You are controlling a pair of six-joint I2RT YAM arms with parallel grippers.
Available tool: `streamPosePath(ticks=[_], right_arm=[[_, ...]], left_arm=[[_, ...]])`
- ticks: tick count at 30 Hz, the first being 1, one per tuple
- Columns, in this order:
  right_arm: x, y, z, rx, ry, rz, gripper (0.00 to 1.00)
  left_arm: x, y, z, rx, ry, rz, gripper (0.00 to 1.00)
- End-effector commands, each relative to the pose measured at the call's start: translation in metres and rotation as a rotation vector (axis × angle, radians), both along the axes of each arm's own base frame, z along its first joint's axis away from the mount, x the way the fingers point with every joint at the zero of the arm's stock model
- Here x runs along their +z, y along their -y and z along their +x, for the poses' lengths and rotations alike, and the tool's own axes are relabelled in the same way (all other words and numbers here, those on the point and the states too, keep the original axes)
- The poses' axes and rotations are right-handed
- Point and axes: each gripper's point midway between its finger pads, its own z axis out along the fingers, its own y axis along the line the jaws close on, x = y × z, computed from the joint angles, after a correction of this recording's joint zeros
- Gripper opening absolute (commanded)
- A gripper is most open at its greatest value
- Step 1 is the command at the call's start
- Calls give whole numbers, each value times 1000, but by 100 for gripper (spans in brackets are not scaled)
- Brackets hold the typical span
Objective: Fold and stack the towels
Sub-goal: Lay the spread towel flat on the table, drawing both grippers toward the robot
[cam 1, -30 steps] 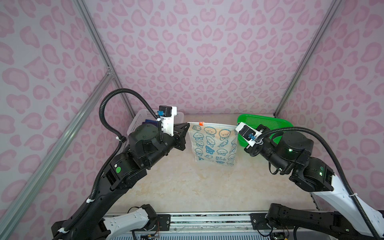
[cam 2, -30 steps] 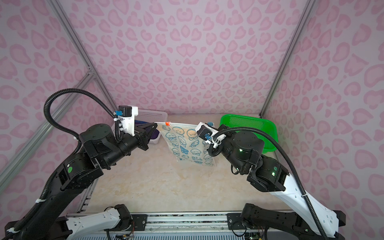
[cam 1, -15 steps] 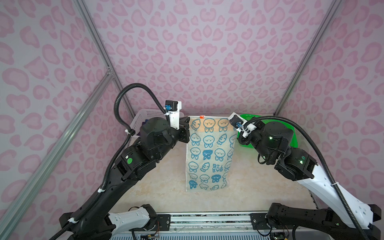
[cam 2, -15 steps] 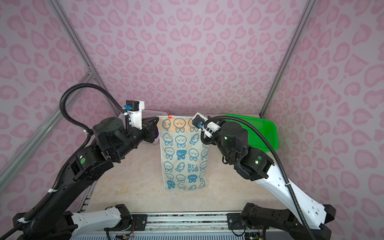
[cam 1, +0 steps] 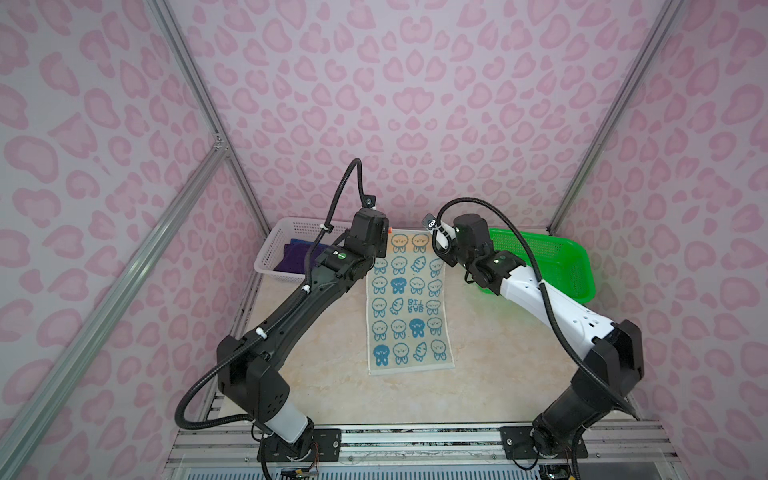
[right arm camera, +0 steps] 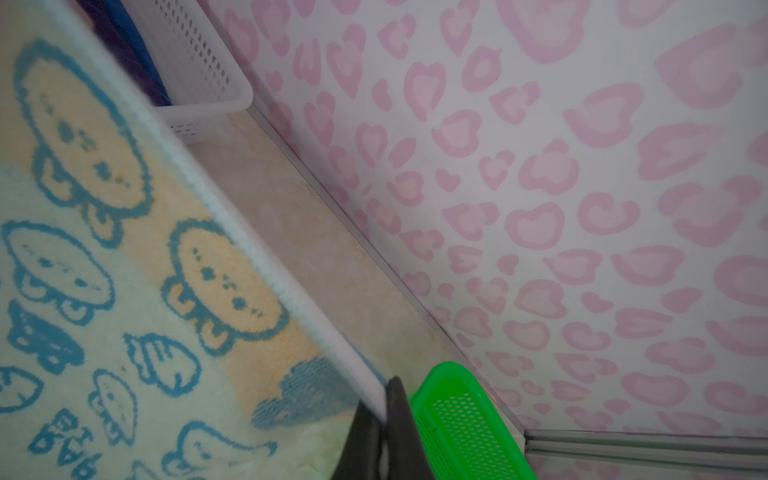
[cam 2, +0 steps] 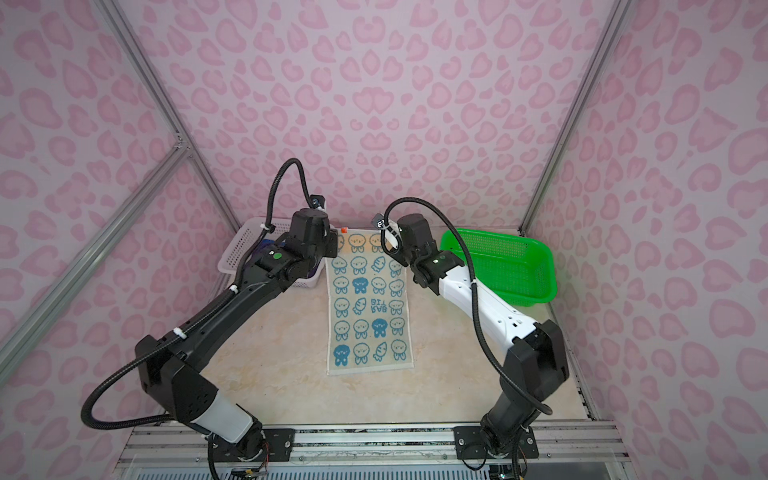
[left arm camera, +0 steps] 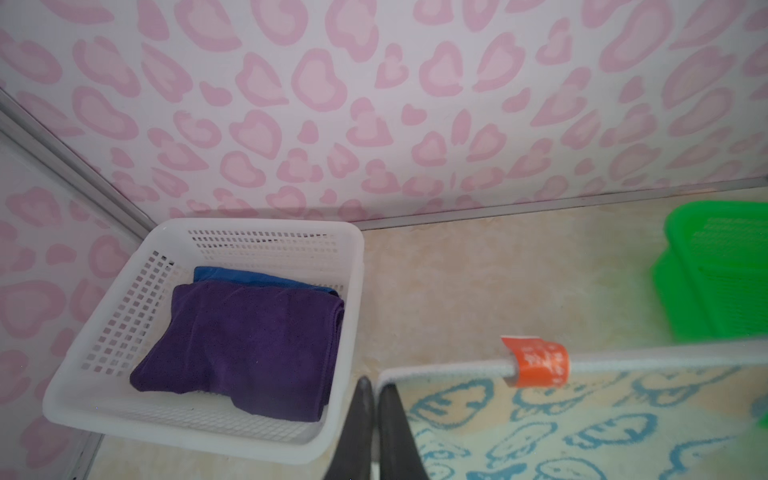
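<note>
The teal-and-white rabbit towel [cam 1: 409, 303] [cam 2: 368, 303] stretches lengthwise down the middle of the table, its near end lying flat. Its far edge, which carries an orange tag [left arm camera: 538, 361], is pulled taut between my two grippers. The left gripper [left arm camera: 376, 384] is shut on the far left corner and the right gripper [right arm camera: 388, 386] is shut on the far right corner. In both top views the wrists hide the fingertips. The purple towel [left arm camera: 245, 345] lies folded on the blue towel [left arm camera: 249, 276] inside the white basket [left arm camera: 199, 432].
The white basket [cam 1: 282, 239] stands at the back left, close beside my left wrist. A green basket [cam 1: 552, 266] [right arm camera: 465, 419] stands at the back right, right next to the right gripper. The back wall is just behind the towel's far edge.
Both arms have reached toward the back wall and come down. The rabbit towel, which hung in the air between the grippers, is now spread lengthwise over the table. Both grips held.
</note>
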Motion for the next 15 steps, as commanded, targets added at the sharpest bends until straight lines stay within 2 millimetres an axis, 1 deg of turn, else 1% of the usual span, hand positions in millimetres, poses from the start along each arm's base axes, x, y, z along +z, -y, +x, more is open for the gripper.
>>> streamPosePath(ticks=[1, 2, 3, 5, 6, 8, 9, 11, 12, 15], right_arm=[[-28, 0, 25, -75, -32, 3, 0], [-36, -3, 32, -77, -46, 4, 0], [-49, -5, 36, -80, -69, -1, 0], [-69, -7, 42, -83, -108, -2, 0], [-79, -9, 42, -80, -129, -2, 0], [-93, -11, 41, -74, -165, -1, 0], [-99, -12, 39, -70, -183, 2, 0], [-104, -12, 32, -59, -209, 21, 0], [-115, -11, 24, -50, -239, 21, 0], [-120, -7, 7, -35, -276, 44, 0]], left_arm=[[-16, -16, 20, 103, 5, 87, 3], [-27, -15, 23, 101, -15, 98, 3], [-37, -13, 26, 101, -31, 104, 3], [-52, -11, 29, 103, -55, 113, 3], [-60, -11, 30, 103, -65, 115, 3], [-73, -10, 31, 100, -88, 120, 3], [-78, -9, 30, 99, -98, 118, 3], [-86, -9, 27, 96, -120, 112, 3], [-90, -9, 24, 94, -132, 109, 3], [-96, -10, 13, 86, -156, 69, 3]])
